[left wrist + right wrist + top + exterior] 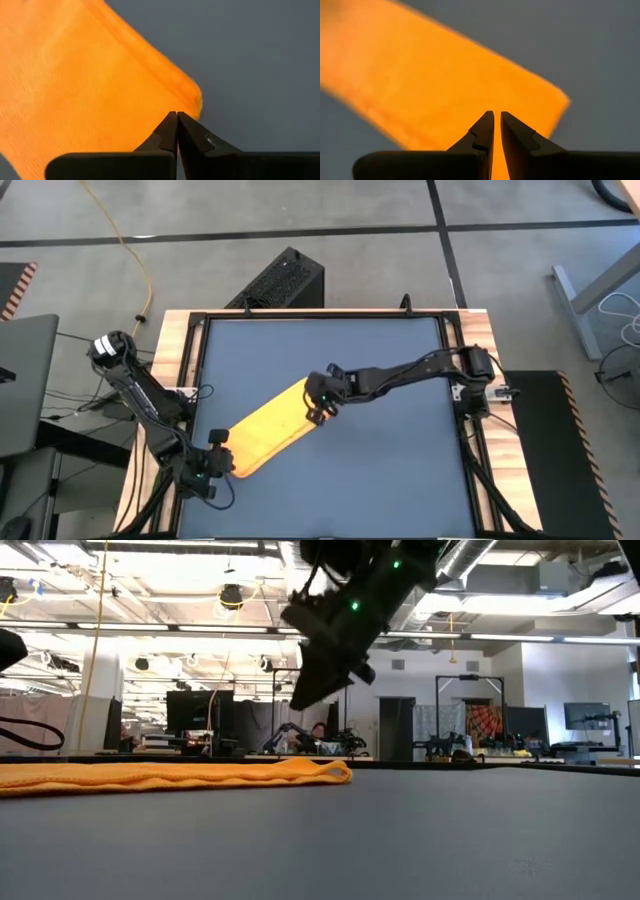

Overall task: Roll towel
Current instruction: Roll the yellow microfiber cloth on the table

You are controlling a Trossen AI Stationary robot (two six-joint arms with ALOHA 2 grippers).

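Observation:
The yellow-orange towel (pixel 270 425) lies flat as a long folded strip, running diagonally across the blue-grey tabletop (pixel 390 470). It also shows in the low view (pixel 170 775), the left wrist view (pixel 85 90) and the right wrist view (pixel 445 85). My left gripper (pixel 222 463) is at the strip's near-left end, its fingers shut tip to tip (pixel 176 120) over the cloth by a corner. My right gripper (pixel 320 405) is at the far-right end. In the low view it (pixel 310 695) hangs clear above the towel. Its fingers (pixel 495 120) are nearly together and hold nothing.
The tabletop has a black frame and wooden side rails (pixel 172 350). A black box (pixel 280 280) stands on the floor behind the table. A grey surface (pixel 25 380) lies off the left side. The right half of the tabletop is bare.

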